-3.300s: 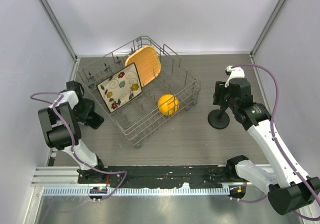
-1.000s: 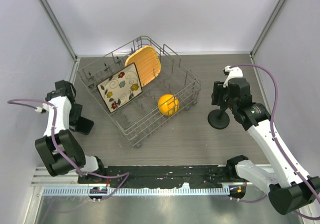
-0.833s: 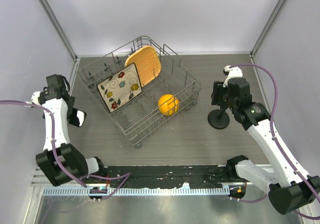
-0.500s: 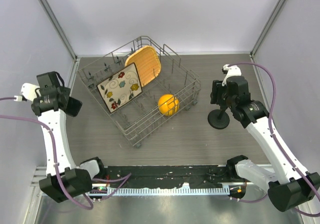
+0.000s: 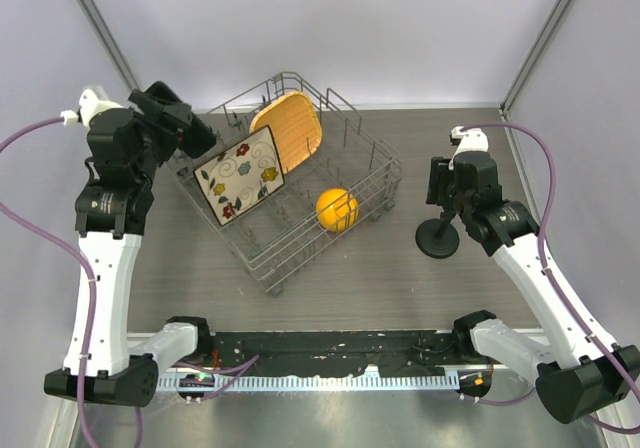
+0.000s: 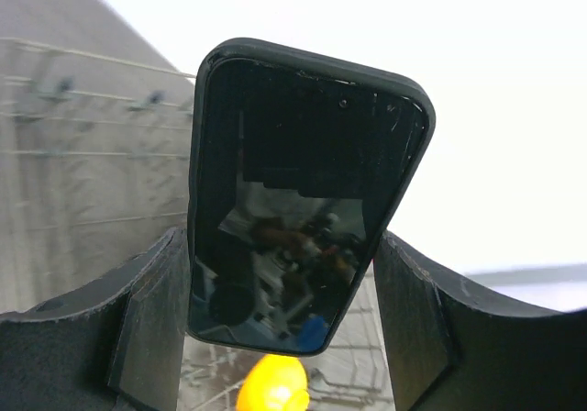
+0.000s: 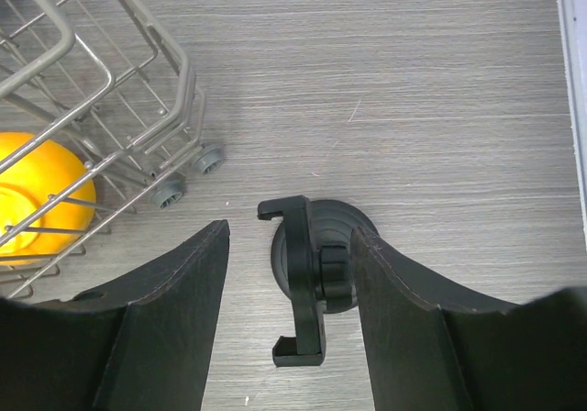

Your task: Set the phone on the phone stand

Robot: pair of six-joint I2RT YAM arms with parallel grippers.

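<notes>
The left gripper (image 6: 282,255) pinches the phone (image 6: 307,154) by its sides, up in the air over the rack's (image 5: 385,168) back left corner. From above, the phone is hard to pick out. Right of the rack, the right gripper (image 7: 292,237) hangs open around the stand (image 7: 303,287).

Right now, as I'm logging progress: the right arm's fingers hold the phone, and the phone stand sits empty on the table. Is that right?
Not quite. The phone is gripped between the left fingers, not the right arm's, as the left wrist view shows. The rest holds: the phone stand sits empty on the table.
</notes>
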